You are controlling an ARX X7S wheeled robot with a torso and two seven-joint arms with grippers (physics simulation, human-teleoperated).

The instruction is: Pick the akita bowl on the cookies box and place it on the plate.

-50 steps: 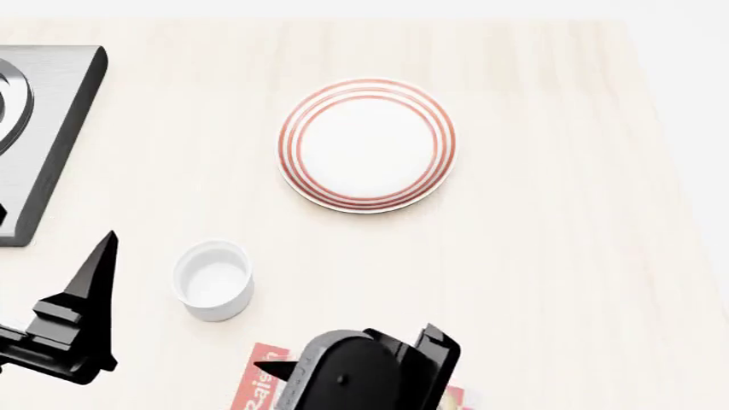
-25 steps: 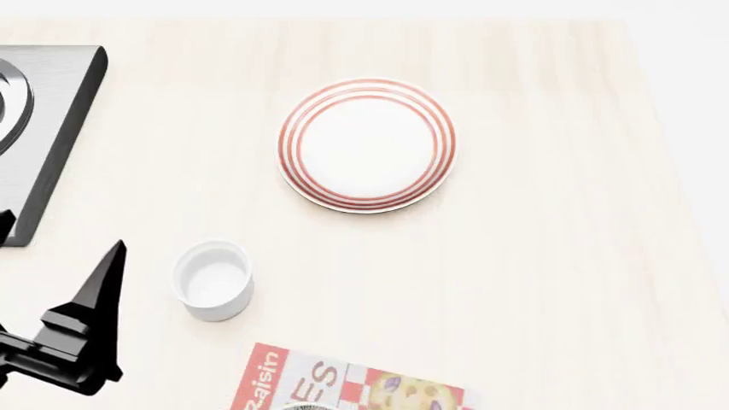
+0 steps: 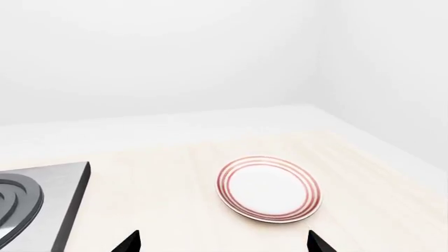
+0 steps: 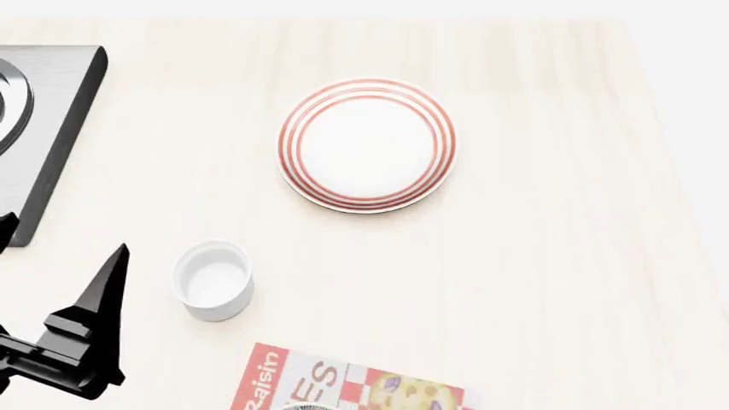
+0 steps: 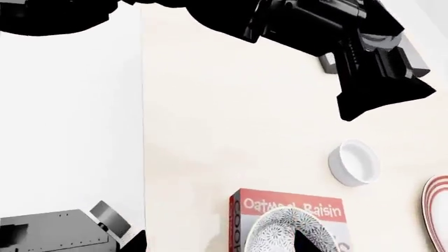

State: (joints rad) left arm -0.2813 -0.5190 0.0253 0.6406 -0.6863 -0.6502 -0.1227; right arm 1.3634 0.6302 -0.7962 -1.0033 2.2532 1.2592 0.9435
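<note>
The akita bowl (image 5: 274,234), speckled grey-black, sits on the red-and-white cookies box (image 5: 242,216); the head view shows only a sliver of its rim (image 4: 303,407) on the box (image 4: 341,383) at the bottom edge. The plate (image 4: 367,145) with red rings lies empty further out, and shows in both wrist views (image 3: 269,189) (image 5: 439,210). My right gripper (image 5: 218,245) is open, one fingertip (image 5: 305,242) over the bowl, the other past the box toward the table edge. My left gripper (image 4: 63,239) (image 3: 224,247) is open and empty, left of the cup.
A small white cup (image 4: 213,280) (image 5: 355,163) stands between the left gripper and the box. A steel stove top (image 4: 51,128) (image 3: 42,199) fills the far left. My left arm (image 5: 350,47) crosses the right wrist view. The table edge (image 5: 144,157) runs near the box.
The right arm, which covered the cookies box a second ago, has left the head view, so the box shows. The left gripper has drifted slightly right and down.
</note>
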